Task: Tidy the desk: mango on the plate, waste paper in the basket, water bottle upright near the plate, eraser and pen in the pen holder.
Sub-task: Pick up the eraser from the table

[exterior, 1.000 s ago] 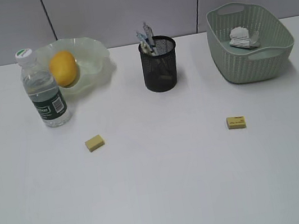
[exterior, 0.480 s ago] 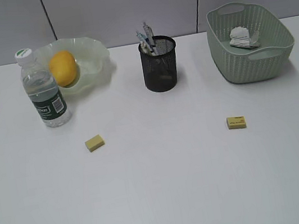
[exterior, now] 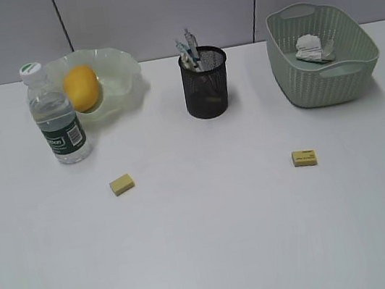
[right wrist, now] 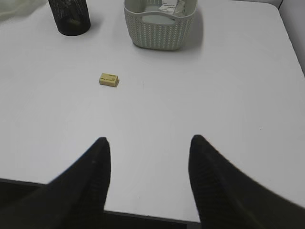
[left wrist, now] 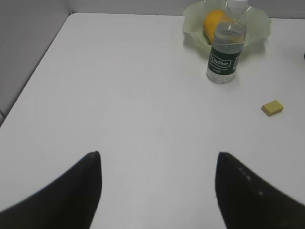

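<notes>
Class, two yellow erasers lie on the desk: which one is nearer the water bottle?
The left eraser, lying just in front of the upright water bottle; the right eraser sits before the basket.

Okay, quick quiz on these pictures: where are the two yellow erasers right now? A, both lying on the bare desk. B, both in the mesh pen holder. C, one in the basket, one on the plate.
A: the left eraser and the right eraser both lie on the white desk, outside the pen holder.
</notes>
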Controlling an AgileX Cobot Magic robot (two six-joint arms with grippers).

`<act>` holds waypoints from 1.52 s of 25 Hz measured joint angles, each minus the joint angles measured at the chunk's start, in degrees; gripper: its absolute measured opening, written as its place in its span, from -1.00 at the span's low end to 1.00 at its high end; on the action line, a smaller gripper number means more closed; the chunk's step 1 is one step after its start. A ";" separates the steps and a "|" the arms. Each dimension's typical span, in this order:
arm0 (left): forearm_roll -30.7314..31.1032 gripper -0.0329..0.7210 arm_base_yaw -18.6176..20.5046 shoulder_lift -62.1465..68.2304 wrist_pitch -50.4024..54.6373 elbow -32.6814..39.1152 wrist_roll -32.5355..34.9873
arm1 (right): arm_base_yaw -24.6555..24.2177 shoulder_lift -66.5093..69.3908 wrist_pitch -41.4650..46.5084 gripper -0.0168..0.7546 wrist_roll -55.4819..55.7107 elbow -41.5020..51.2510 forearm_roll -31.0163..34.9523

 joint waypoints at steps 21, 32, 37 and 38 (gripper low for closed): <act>0.00 0.55 0.00 0.00 -0.07 0.00 0.00 | 0.00 64.02 2.50 0.33 12.94 -26.55 2.92; 0.00 0.55 0.00 0.00 -0.07 0.00 0.00 | 4.96 93.10 4.39 0.42 18.56 -45.35 2.62; 0.00 0.55 0.00 0.00 -0.12 0.00 0.00 | 9.64 103.64 3.75 0.42 21.77 -50.91 2.47; 0.00 0.55 0.00 0.00 -0.12 0.00 0.00 | 10.47 105.36 3.22 0.42 22.23 -51.41 2.47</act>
